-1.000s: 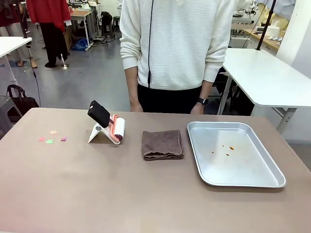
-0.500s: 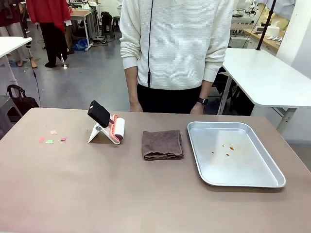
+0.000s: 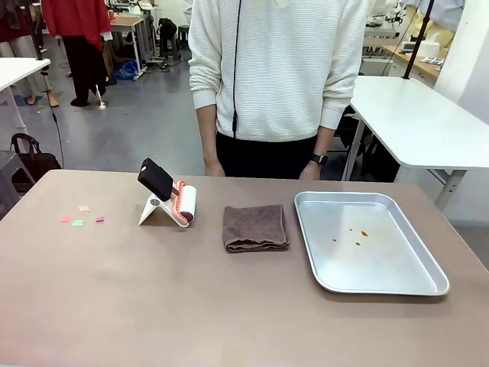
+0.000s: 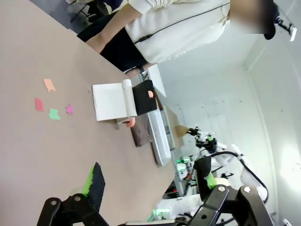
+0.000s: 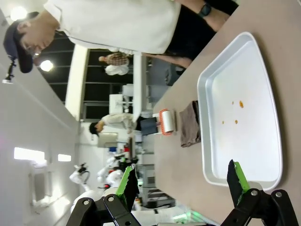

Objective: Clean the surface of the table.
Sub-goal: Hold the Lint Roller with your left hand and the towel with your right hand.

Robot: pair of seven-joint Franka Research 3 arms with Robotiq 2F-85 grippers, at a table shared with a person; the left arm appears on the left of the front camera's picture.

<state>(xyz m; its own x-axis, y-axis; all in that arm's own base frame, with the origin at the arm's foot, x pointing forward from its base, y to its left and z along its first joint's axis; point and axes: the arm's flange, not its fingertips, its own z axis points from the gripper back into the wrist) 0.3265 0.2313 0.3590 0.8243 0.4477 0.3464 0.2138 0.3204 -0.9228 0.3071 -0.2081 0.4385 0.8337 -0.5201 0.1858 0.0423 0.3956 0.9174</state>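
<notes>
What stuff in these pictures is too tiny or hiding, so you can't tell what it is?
- Orange specks in the tray: front view, too small to say what they are.
- Coloured scraps on the table: front view, too small to tell the material.
- Cloth: left wrist view, partly hidden behind the roller.
- Tray's near rim: right wrist view, partly behind a finger of the right gripper.
</notes>
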